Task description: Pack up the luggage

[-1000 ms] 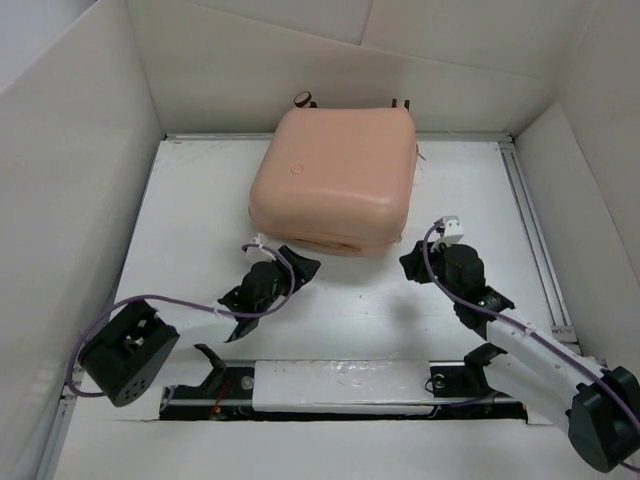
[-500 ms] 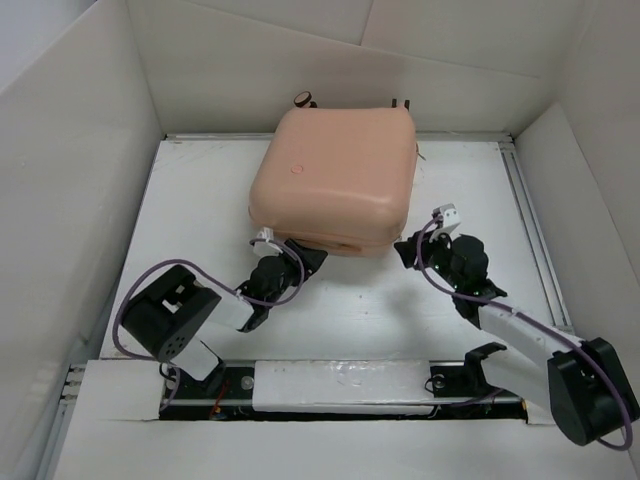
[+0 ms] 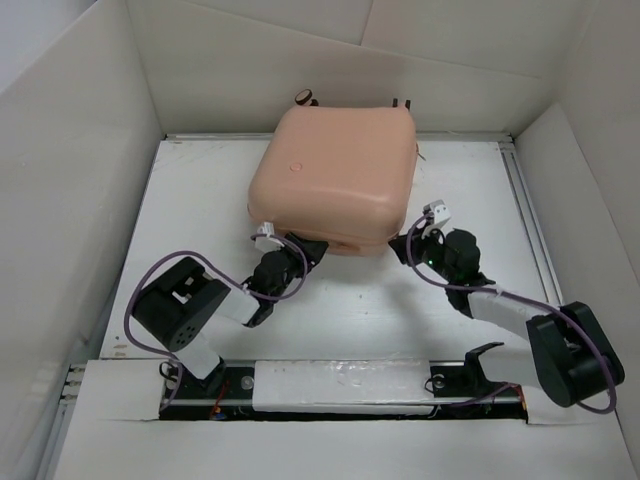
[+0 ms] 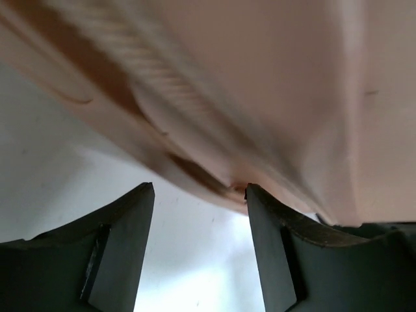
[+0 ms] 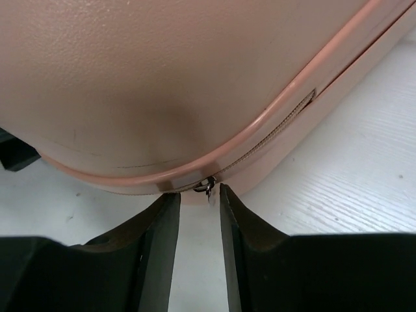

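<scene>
One peach-pink hard-shell suitcase (image 3: 335, 180), rounded corners, finely grained matte shell, lies flat and partly unzipped at the far middle of the white counter (image 3: 350, 310). One small round button (image 3: 295, 168) on its top face. Left gripper (image 3: 300, 250), black, at the near edge by the ribbed seam: jaws spread wide, released. Right gripper (image 3: 405, 245), black, at the near right corner: jaws narrowly parted, one small metal zip pull (image 5: 208, 187) just at their tips, not pinched

No text, label, brand mark, number or sign can be read in any of the three views. The shell of the luggage (image 3: 335, 175) is plain, with no legible lettering.
</scene>
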`<control>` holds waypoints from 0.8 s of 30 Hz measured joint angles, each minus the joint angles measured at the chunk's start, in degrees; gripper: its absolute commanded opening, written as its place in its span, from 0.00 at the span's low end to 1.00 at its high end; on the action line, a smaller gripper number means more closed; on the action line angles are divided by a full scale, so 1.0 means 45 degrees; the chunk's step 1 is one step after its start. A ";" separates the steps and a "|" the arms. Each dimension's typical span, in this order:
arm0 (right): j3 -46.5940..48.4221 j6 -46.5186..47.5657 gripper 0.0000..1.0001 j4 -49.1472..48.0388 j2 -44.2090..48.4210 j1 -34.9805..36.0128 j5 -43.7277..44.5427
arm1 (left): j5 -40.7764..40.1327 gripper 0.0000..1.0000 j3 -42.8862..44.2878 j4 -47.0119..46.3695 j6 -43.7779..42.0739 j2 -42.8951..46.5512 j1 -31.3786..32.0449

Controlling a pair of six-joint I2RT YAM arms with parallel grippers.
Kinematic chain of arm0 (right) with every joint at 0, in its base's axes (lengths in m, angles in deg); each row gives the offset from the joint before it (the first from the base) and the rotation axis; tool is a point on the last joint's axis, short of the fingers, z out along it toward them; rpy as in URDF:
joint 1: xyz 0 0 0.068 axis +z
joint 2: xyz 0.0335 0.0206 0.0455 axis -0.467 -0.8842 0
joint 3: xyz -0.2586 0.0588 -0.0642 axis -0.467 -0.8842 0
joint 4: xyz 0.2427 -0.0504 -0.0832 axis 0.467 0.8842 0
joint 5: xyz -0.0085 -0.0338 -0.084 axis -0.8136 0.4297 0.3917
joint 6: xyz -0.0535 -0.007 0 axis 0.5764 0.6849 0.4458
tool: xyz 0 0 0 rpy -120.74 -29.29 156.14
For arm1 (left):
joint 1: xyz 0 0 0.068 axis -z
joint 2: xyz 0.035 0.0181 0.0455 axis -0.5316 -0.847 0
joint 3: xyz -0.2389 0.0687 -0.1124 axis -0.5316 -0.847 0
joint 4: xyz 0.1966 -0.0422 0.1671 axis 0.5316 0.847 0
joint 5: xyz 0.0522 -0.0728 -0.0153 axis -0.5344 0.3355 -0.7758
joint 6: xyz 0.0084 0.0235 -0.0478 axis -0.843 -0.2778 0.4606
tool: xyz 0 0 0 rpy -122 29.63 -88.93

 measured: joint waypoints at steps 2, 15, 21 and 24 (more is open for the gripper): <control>0.0005 -0.0049 0.34 -0.0466 -0.0325 -0.0083 -0.0272 | -0.0044 0.52 0.0248 -0.0010 0.0000 -0.0073 -0.0126; -0.0102 -0.0690 0.00 -0.2565 -0.1549 0.0039 -0.0389 | 0.0209 0.00 0.0826 -0.1025 0.0811 -0.1452 -0.0865; -0.0447 -0.0777 0.00 -0.1899 -0.0602 0.1758 0.2079 | 0.0253 0.00 0.0826 -0.1350 0.0670 -0.1647 -0.0899; -0.0427 -0.0782 0.00 -0.1025 -0.0078 0.3827 0.4216 | 0.0117 0.00 0.0826 -0.1365 0.0597 -0.1661 -0.0855</control>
